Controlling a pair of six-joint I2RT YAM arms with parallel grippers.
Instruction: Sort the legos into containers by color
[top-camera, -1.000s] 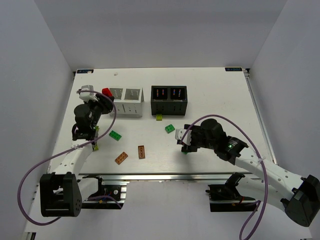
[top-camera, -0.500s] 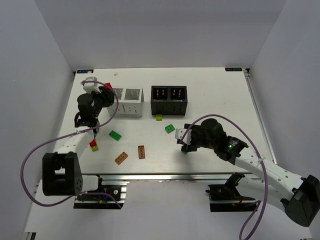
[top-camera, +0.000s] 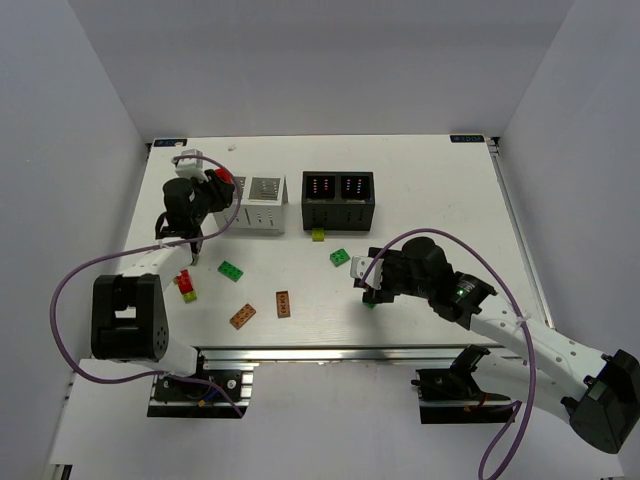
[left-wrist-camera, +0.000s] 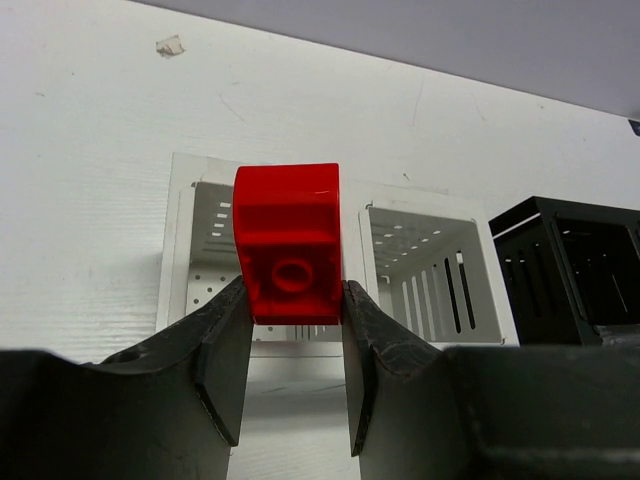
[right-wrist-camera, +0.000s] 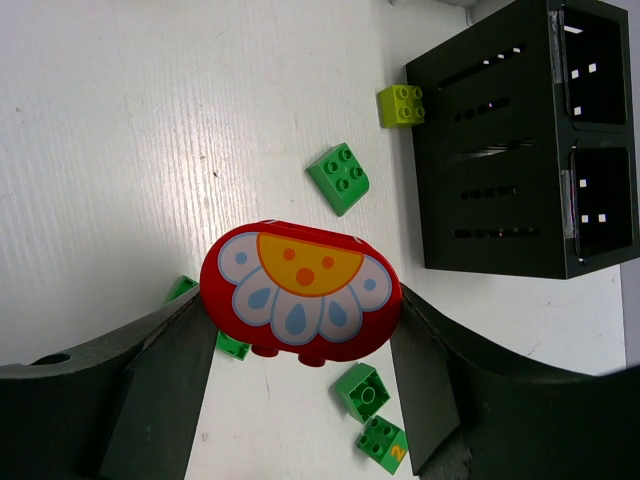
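Left wrist, red lego (left-wrist-camera: 290, 258), white container (left-wrist-camera: 395, 240) half-hidden

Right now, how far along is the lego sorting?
Barely begun: no brick shows in the white container or black container. In hand: left gripper clamps a red brick near the white one; right gripper holds a red oval piece. Left: loose green, brown-orange and yellow-green bricks.

Our left arm (top-camera: 178, 212) lowers and bends forward at the wrist. The left end effector (left-wrist-camera: 295, 292) is narrowly set, its fingers (left-wrist-camera: 225, 345) pressing both sides of a red brick (left-wrist-camera: 288, 225) at the tips. Our right arm (top-camera: 500, 320) stretches low and leftward. The right end effector (right-wrist-camera: 300, 310) has its jaws wide, clamping a red oval brick (right-wrist-camera: 300, 270) between them.
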